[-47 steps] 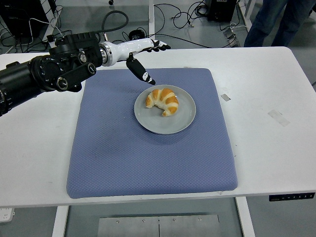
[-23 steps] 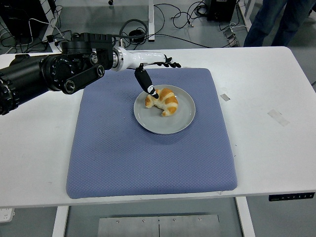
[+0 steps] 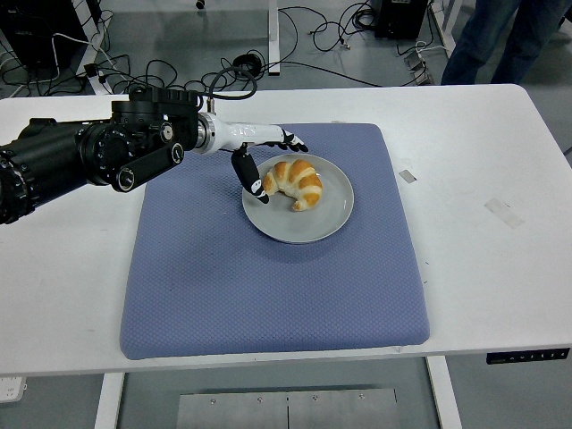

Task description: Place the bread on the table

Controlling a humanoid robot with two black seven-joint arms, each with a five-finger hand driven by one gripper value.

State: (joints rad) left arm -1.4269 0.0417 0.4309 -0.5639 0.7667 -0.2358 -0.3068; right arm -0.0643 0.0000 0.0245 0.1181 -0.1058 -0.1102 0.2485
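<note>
Bread here means one golden croissant (image 3: 295, 182), curved like a crescent, lying on one round grey plate (image 3: 313, 228). It rests on the far left part of the plate, and bare grey surface shows on the near and right sides. One blue-grey textured mat (image 3: 268, 286) lies under the plate and covers the middle of one white table (image 3: 483, 268); the plate sits in the far half of the mat. One robot arm (image 3: 80, 161), black and bulky, comes in from the left edge and reaches across the far left corner of the mat. It ends in the left hand (image 3: 259, 152), white with dark fingertips, which is held at the far left rim of the plate. The fingers are loosely spread and grasp nothing. The thumb (image 3: 248, 174) points down toward the plate's left rim, just beside the croissant's left end; whether it touches the bread cannot be told. The other fingers reach along the croissant's far side. The right hand is not in view. Two small strips of clear tape lie on the bare table to the right of the mat, well apart from each other. At the top right corner, one person's legs (image 3: 500, 36) in dark blue trousers stand beyond the table, and black cables (image 3: 313, 27) trail over the floor.
</note>
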